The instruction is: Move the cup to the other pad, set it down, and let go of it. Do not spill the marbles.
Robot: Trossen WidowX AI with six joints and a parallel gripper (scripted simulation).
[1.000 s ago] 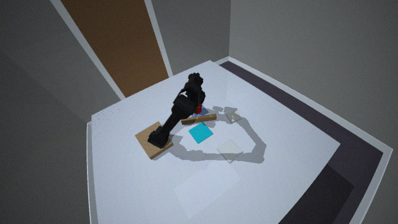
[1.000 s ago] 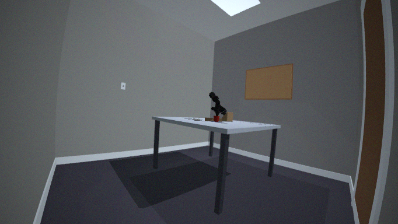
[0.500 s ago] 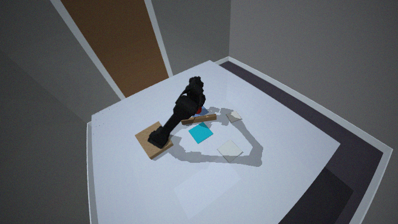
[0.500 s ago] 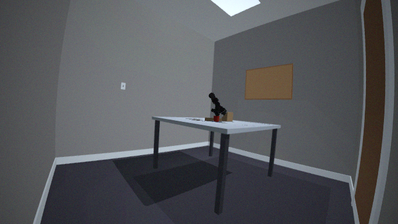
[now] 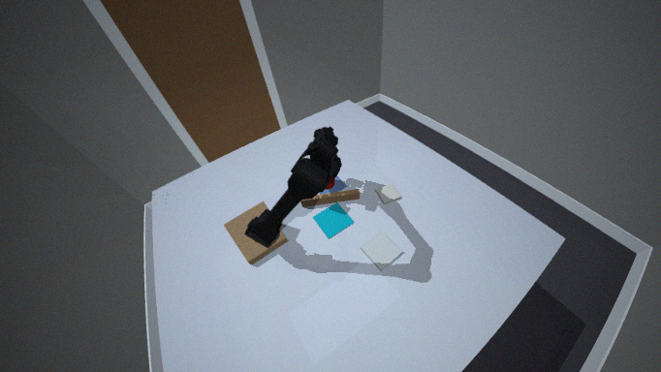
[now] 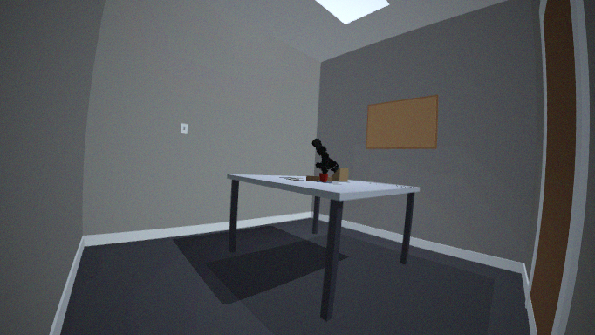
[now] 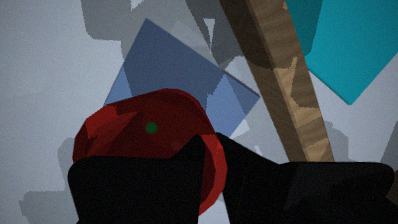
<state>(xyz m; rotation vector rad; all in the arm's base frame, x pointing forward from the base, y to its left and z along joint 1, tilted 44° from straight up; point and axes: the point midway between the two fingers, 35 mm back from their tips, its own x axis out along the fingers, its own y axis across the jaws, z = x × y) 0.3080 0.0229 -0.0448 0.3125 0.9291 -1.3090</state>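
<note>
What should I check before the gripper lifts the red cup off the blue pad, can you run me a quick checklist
1. Gripper shut on red cup wall: ok.
2. Cup upright: cannot tell; it looks tipped in the wrist view.
3. Marbles inside: one green marble visible; others cannot tell.
4. Cup at the blue pad: ok.
5. Wooden bar lies between it and the teal pad: not ok, lift over it.
</note>
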